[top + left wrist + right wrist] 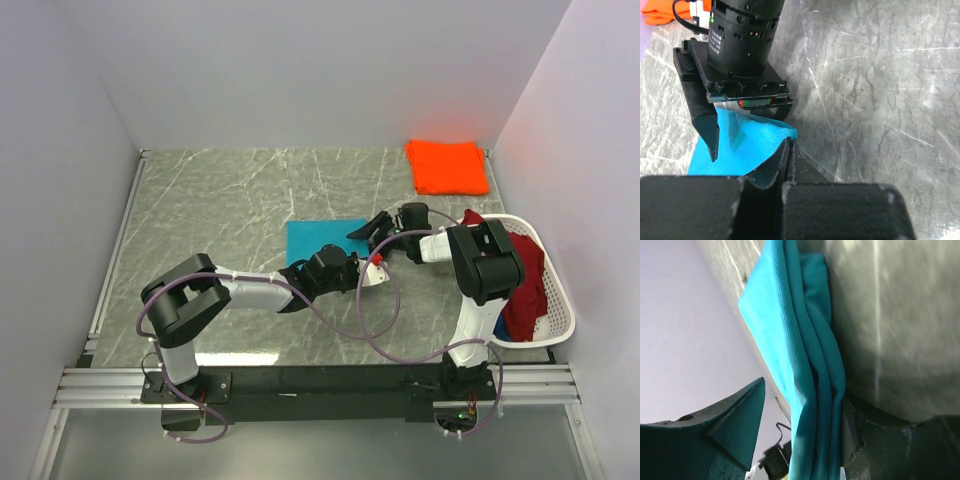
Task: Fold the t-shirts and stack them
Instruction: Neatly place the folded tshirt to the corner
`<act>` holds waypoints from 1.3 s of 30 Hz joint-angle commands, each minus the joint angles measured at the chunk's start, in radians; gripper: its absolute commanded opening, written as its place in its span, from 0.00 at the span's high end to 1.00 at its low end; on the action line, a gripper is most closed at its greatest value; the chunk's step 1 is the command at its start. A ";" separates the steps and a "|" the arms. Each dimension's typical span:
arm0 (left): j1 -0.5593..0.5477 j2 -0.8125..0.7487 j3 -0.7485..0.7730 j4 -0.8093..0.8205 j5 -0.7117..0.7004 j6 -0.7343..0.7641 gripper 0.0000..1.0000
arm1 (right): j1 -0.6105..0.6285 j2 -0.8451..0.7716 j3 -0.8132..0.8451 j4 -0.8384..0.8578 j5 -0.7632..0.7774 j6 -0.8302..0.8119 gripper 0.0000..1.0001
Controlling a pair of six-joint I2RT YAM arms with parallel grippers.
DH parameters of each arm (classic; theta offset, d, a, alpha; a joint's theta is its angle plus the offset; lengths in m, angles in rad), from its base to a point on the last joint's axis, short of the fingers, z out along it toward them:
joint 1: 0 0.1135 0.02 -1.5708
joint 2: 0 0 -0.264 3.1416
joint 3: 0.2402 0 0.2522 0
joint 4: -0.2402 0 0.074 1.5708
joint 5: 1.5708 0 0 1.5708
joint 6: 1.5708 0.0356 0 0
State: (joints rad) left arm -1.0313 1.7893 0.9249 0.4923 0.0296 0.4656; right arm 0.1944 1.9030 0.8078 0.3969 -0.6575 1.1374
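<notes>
Though hidden overhead, left end effector (789, 144) pinches teal shirt (747, 147); right end effector (802, 390) gapes around it.

The gray stone counter (220, 200) holds a folded teal shirt (310, 240) in the middle. A folded orange shirt (447, 166) lies far back, and a white basket (562, 305) sits at the right.

You had no legible word, brand, number or sign to read in any of the three views. The closest thing was some small white lettering on the black wrist housing (740, 35) in the left wrist view, and it was too small to make out.
</notes>
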 commanded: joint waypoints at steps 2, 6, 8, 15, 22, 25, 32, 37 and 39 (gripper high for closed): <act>0.002 -0.018 0.042 0.038 0.024 -0.025 0.99 | 0.010 0.062 0.022 0.006 0.133 -0.013 0.39; 0.002 -0.016 0.040 0.040 0.030 -0.030 0.99 | 0.025 0.070 0.044 -0.009 0.173 -0.022 0.41; 0.002 -0.011 0.046 0.042 0.029 -0.039 0.99 | 0.031 0.077 0.063 -0.032 0.180 -0.024 0.41; 0.002 -0.005 0.057 0.040 0.029 -0.048 0.99 | 0.053 0.068 0.074 -0.053 0.240 -0.034 0.46; 0.025 -0.053 0.054 -0.027 0.023 -0.059 0.71 | 0.054 0.082 0.178 -0.153 0.199 -0.206 1.00; 0.074 -0.120 0.052 -0.159 0.058 -0.096 0.50 | 0.053 0.087 0.309 -0.329 0.179 -0.382 1.00; 0.177 -0.303 -0.015 -0.458 0.102 -0.177 0.36 | 0.047 0.103 0.586 -0.671 0.248 -0.692 1.00; 0.189 -0.441 -0.060 -0.580 0.102 -0.197 0.19 | 0.031 0.154 0.807 -0.817 0.344 -0.915 1.00; 0.189 -0.481 -0.061 -0.628 0.101 -0.215 0.14 | 0.017 0.175 0.873 -0.877 0.354 -1.002 1.00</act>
State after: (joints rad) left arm -0.8398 1.3678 0.8753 -0.0162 0.1051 0.2955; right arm 0.2344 2.0480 1.5742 -0.3412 -0.3721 0.3435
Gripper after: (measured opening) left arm 0.845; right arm 0.058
